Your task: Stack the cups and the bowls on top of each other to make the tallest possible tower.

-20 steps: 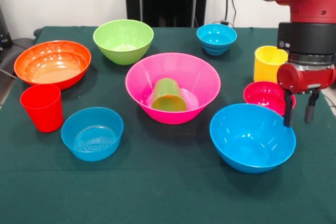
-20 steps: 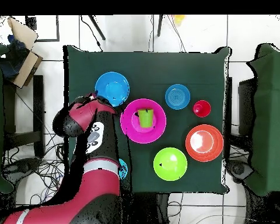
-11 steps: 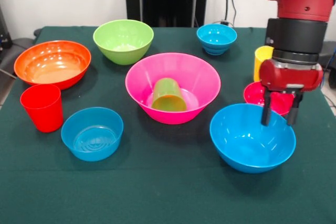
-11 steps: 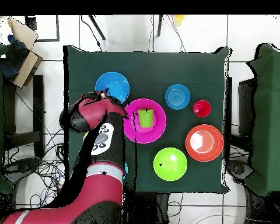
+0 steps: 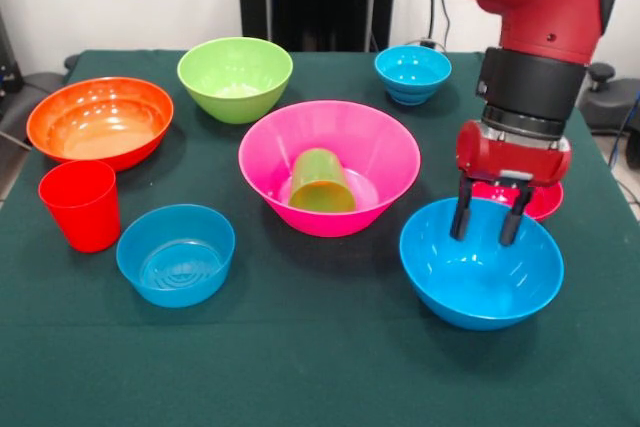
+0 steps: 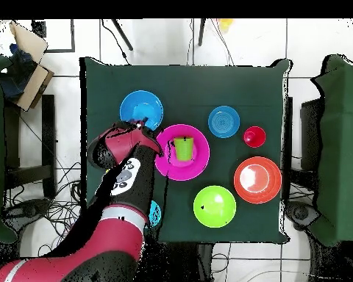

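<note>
1. Now the gripper (image 5: 486, 223) hangs with its jaws parted and empty over the far rim of the large blue bowl (image 5: 481, 263), fingertips dipping just inside it.
2. Beside it, the pink bowl (image 5: 330, 165) holds the tipped green cup (image 5: 320, 181).
3. Since a second ago the arm has swung from beside the magenta-red bowl (image 5: 545, 201) to above the blue one, hiding the yellow cup.
</note>
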Robot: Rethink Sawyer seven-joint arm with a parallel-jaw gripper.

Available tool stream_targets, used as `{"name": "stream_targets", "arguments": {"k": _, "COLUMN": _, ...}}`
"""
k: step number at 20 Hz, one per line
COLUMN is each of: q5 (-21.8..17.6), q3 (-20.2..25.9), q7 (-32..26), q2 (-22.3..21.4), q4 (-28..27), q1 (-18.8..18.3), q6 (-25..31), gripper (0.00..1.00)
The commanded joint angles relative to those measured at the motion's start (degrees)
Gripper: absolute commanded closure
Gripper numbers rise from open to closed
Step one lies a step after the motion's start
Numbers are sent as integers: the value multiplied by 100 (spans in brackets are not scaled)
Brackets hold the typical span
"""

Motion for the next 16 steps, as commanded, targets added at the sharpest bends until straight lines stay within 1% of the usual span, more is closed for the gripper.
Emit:
{"name": "stream_targets", "arguments": {"k": 1, "q5": 185, "q3": 200, "q7": 751, "q2": 480, "q4": -336, "q1": 105, "q6": 293, "gripper": 0}}
{"name": "stream_targets", "arguments": {"k": 5, "q5": 55, "q3": 290, "q7": 657, "q2": 40, "q4": 228, "q1": 117, "q6": 256, "gripper": 0}}
{"name": "stream_targets", "arguments": {"k": 6, "q5": -4, "q3": 347, "q7": 632, "q2": -179, "q4": 500, "q1": 119, "q6": 226, "gripper": 0}}
{"name": "stream_targets", "arguments": {"k": 8, "q5": -67, "q3": 402, "q7": 602, "q2": -472, "q4": 834, "q1": 153, "q6": 212, "gripper": 0}}
{"name": "stream_targets", "arguments": {"k": 11, "q5": -84, "q3": 446, "q7": 592, "q2": -730, "q4": 1096, "q1": 198, "q6": 214, "gripper": 0}}
{"name": "stream_targets", "arguments": {"k": 16, "q5": -39, "q3": 552, "q7": 480, "q2": -1127, "q4": 1329, "q1": 166, "q6": 442, "gripper": 0}}
